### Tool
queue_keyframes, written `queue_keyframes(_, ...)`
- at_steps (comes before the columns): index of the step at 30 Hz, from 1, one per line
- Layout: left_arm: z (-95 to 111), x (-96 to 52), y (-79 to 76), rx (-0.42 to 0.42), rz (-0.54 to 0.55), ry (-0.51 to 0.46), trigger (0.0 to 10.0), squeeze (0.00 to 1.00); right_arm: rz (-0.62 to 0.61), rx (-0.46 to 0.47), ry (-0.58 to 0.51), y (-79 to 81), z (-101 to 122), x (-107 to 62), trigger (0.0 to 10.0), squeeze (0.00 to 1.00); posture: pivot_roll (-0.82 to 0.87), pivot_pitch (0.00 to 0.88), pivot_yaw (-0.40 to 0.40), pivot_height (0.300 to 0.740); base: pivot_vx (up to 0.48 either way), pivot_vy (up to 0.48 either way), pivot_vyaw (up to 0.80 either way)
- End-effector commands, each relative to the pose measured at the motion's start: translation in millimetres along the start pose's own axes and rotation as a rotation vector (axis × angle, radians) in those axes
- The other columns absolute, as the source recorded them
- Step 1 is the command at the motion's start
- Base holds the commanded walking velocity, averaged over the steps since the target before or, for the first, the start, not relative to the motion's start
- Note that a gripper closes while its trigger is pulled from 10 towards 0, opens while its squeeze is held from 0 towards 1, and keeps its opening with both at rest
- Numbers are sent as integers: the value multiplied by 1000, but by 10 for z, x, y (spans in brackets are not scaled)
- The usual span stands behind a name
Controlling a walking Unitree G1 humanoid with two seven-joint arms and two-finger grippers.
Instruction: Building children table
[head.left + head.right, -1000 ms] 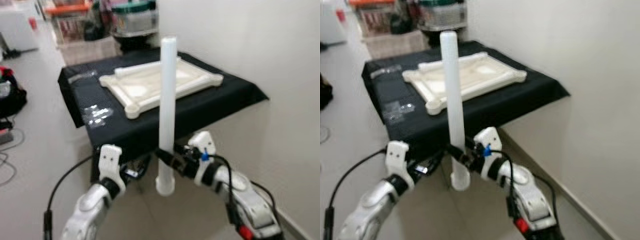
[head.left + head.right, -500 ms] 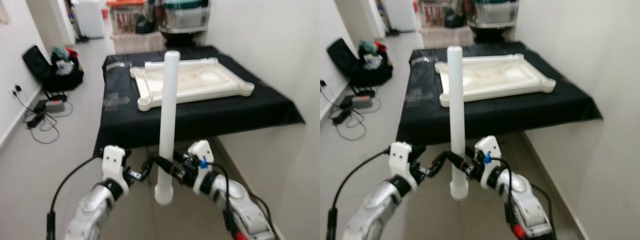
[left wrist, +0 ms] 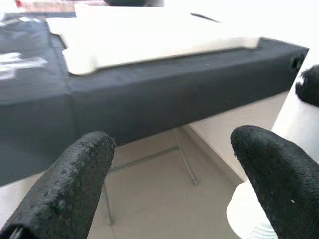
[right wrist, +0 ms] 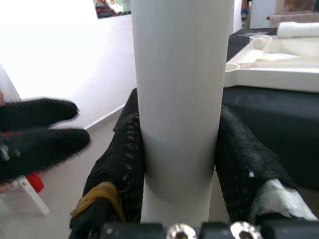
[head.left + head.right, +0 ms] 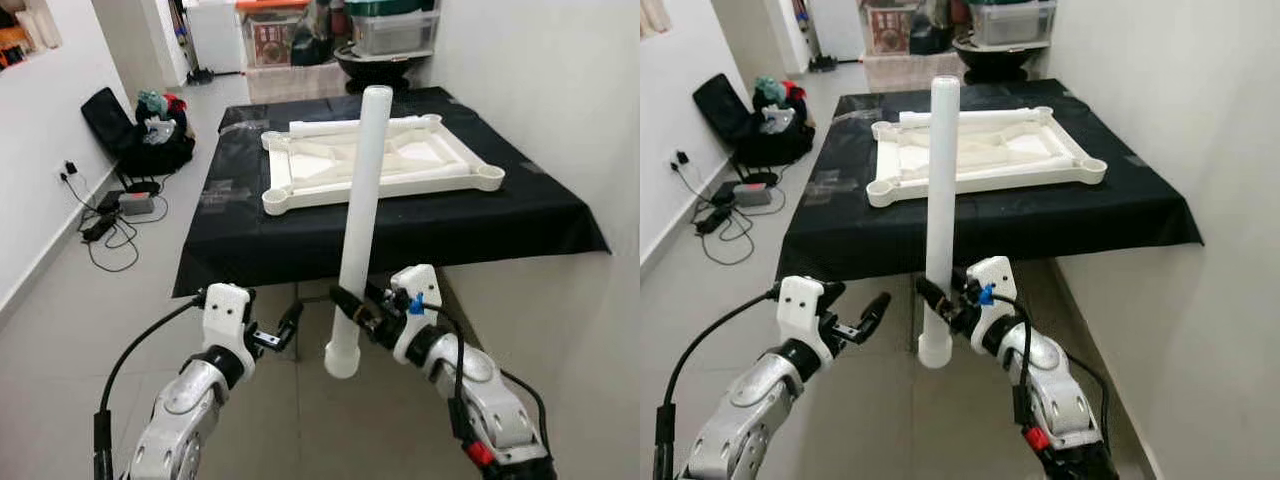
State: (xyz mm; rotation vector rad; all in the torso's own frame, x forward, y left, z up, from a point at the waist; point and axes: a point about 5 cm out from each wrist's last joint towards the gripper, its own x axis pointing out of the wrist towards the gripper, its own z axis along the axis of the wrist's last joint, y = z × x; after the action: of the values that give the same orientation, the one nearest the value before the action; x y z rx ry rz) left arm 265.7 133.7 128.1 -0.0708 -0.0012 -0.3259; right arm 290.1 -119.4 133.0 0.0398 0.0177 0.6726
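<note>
Left eye view. You face a table (image 5: pixel 560 225) draped in black cloth, set against a white wall, grey tile floor all round. On the cloth lies the white tabletop (image 5: pixel 385 160), underside up, ribs showing, corner sockets at each end. Beyond the table: storage bins (image 5: pixel 392 22). On the floor well off the table's left side: a dark bag (image 5: pixel 135 125) and loose cables (image 5: pixel 110 225). Your right gripper (image 5: pixel 350 310) sits in front of the table's near edge, fingers clamped on a white leg (image 5: pixel 360 215) low on its shaft. The leg stands nearly upright, leaning slightly, flared end down, top reaching up across the tabletop. Your left gripper (image 5: pixel 282 333) hangs just beside the leg's flared end, apart from it.

Right eye view. Same layout. Left gripper (image 5: pixel 868 318) fingers parted, nothing between them; a gap separates them from the leg (image 5: pixel 939 200).

Left wrist view. Two black fingers (image 3: pixel 75 179) spread wide, empty. Past them: the table's front edge, the tabletop (image 3: pixel 149 37) washed out above it, a thin metal table frame over the floor. The leg's flared end (image 3: pixel 254 219) shows beside one finger; contact there you cannot tell.

Right wrist view. Both fingers (image 4: pixel 122 164) press the leg (image 4: pixel 182 94) from opposite sides, firm hold. The left gripper's fingertips (image 4: pixel 40 132) lie blurred to one side. The tabletop corner (image 4: pixel 271 62) sits behind the leg.
</note>
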Motion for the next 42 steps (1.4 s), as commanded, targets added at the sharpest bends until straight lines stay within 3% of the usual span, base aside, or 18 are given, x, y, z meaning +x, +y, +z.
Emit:
queue_keyframes(1, 19, -23, 92, 16, 33, -3, 10000, 0, 25, -24, -28, 30, 73, 70, 10000, 0, -91, 0, -4, 740, 0, 0, 769)
queue_keyframes(14, 137, 34, 64, 48, 15, -49, 10000, 0, 2, -87, -117, 9, 401, 219, 10000, 0, -91, 0, 3, 740, 234, 0, 409)
queue_keyframes(20, 127, 70, 0, 43, -8, -50, 10000, 0, -7, -107, -140, 14, 496, 256, 10000, 0, -95, 0, 1, 740, 353, 0, 0)
queue_keyframes(24, 99, 101, -81, 40, -49, -42, 10000, 0, -13, -119, -196, -12, 687, 292, 10000, 0, -100, 1, 2, 740, 389, 0, 0)
queue_keyframes(32, 113, 106, -81, 41, -53, -44, 10000, 0, -13, -126, -239, -31, 827, 305, 10000, 0, -93, 13, -1, 740, 398, 0, 0)
queue_keyframes(42, 114, 64, -118, 36, -60, -40, 10000, 0, 67, -172, -323, -19, 1227, 411, 10000, 0, -86, 55, -8, 740, 402, 0, 0)
